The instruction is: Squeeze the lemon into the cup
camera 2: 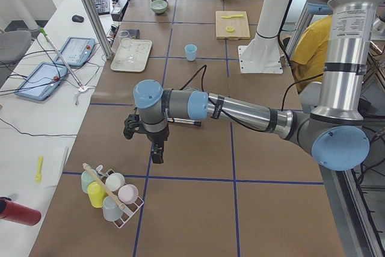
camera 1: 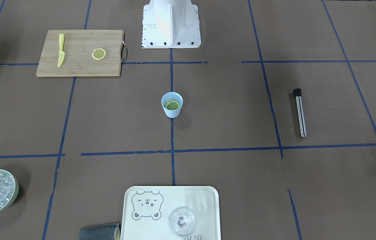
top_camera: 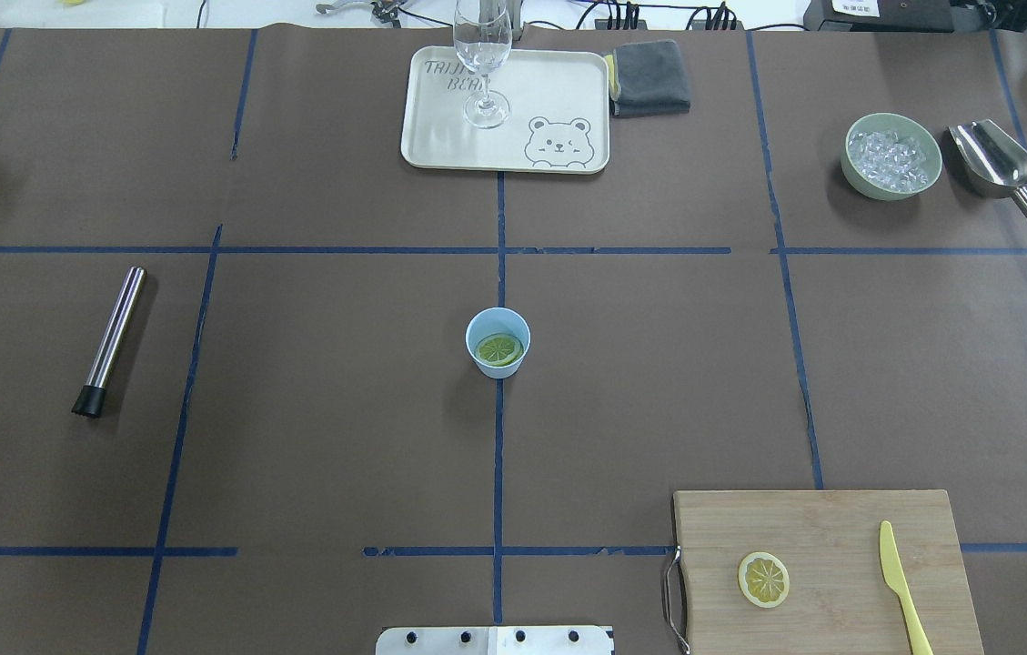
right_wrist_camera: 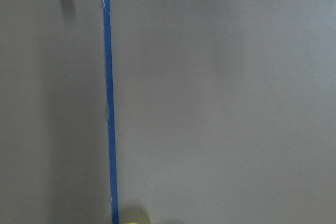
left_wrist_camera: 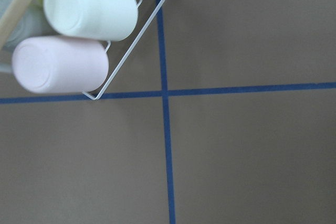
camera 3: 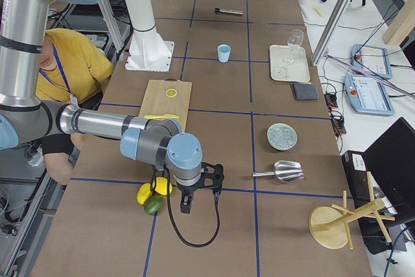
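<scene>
The light-blue cup [camera 1: 173, 113] stands upright at the table's centre, also in the overhead view [top_camera: 497, 317]. A green-faced citrus slice [top_camera: 498, 349] lies inside it. A lemon slice [camera 1: 99, 54] with a yellow rind lies flat on the wooden cutting board [top_camera: 840, 528]. My left gripper [camera 2: 157, 154] hangs far from the cup over the table's left end, beside a wire rack of cups. My right gripper [camera 3: 188, 205] hangs over the table's right end next to whole citrus fruit. Both show only in side views, and they are open.
A yellow knife [top_camera: 901, 582] lies on the board. A steel muddler [top_camera: 110, 339] lies left. A bear tray [top_camera: 440, 136] with a clear glass [top_camera: 483, 68], a grey cloth [top_camera: 649, 77], an ice bowl [top_camera: 891, 156] and a scoop [top_camera: 1000, 168] sit at the far side.
</scene>
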Available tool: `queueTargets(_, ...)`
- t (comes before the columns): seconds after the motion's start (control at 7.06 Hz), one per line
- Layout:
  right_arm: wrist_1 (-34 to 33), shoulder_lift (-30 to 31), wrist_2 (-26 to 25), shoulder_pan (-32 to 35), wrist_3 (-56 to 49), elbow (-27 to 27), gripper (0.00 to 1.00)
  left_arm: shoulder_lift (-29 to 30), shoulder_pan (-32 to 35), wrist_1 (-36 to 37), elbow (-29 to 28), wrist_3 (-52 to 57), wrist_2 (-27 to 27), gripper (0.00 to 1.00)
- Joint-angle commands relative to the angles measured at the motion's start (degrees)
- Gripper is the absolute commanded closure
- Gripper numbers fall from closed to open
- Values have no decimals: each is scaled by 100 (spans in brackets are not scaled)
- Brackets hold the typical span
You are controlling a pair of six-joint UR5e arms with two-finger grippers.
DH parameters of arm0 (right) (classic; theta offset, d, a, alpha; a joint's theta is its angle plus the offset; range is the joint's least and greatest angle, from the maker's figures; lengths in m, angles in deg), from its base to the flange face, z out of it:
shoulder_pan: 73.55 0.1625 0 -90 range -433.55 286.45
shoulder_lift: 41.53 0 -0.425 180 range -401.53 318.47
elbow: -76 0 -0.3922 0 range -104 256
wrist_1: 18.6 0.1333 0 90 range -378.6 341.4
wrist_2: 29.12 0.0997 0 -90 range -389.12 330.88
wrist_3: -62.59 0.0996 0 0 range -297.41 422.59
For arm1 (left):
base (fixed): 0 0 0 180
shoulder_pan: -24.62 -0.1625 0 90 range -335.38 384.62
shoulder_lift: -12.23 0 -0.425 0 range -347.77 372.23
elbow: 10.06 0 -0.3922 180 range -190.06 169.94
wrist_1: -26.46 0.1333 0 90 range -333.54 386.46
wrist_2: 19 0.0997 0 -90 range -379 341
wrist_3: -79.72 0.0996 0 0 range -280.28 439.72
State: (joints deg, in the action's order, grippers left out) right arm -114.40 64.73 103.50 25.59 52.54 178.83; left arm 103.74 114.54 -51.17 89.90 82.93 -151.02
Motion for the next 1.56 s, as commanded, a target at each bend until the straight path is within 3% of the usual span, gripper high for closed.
queueTargets(0.0, 0, 0, 9, -9, 3, 0, 0, -535, 263, -327, -108, 488, -69, 0)
queueTargets(0.28, 8, -9, 9, -9, 12, 9, 0, -853, 254, -1313, -215, 427, -52, 0)
queueTargets(1.27, 26, -62, 9, -9, 12, 62, 0, -792, 298, -1228, -84, 453, 1, 0)
queueTargets(1.42, 374, -53, 0, -26, 21, 44, 0, -801, 298, -1219, -48, 453, 1, 0)
